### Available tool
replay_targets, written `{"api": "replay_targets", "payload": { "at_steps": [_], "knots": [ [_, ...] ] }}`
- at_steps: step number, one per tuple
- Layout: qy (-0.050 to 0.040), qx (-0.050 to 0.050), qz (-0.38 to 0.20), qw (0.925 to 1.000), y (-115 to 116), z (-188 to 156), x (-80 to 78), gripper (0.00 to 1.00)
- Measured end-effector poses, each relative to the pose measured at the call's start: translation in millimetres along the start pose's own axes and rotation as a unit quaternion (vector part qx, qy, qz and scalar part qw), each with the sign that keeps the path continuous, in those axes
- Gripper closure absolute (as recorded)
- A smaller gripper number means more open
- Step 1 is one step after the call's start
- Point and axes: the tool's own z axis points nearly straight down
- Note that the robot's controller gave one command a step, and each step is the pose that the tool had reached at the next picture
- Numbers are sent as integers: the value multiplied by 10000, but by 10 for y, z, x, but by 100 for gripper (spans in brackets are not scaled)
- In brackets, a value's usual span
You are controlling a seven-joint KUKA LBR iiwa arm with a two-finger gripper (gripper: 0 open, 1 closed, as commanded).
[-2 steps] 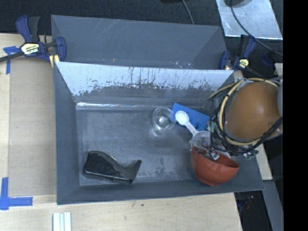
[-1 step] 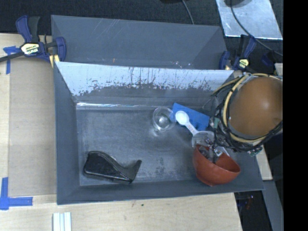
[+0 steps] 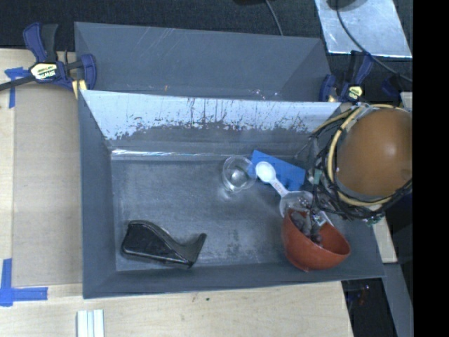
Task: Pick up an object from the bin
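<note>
Gripper [image 3: 309, 223] was down in the red bowl [image 3: 321, 253] at the lower right corner of the bin [image 3: 98, 209]; grip could not be told | counted: one bowl, two clear cups [image 3: 236, 174], one white spoon [image 3: 269, 175] lying on one blue block [image 3: 286, 167], one black wedge [image 3: 160, 244]

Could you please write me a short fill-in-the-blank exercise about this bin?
1. The gripper is over the red bowl in the lower ____ corner of the bin.
2. The white spoon lies on a ____ flat piece.
3. The black object lies toward the bin's lower ____.
Missing words: right; blue; left.
</note>
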Motion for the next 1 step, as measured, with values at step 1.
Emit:
{"api": "replay_targets", "payload": {
  "at_steps": [1],
  "knots": [
    [-18,9,9,10000,-8,-115,-13,100]
  ]
}}
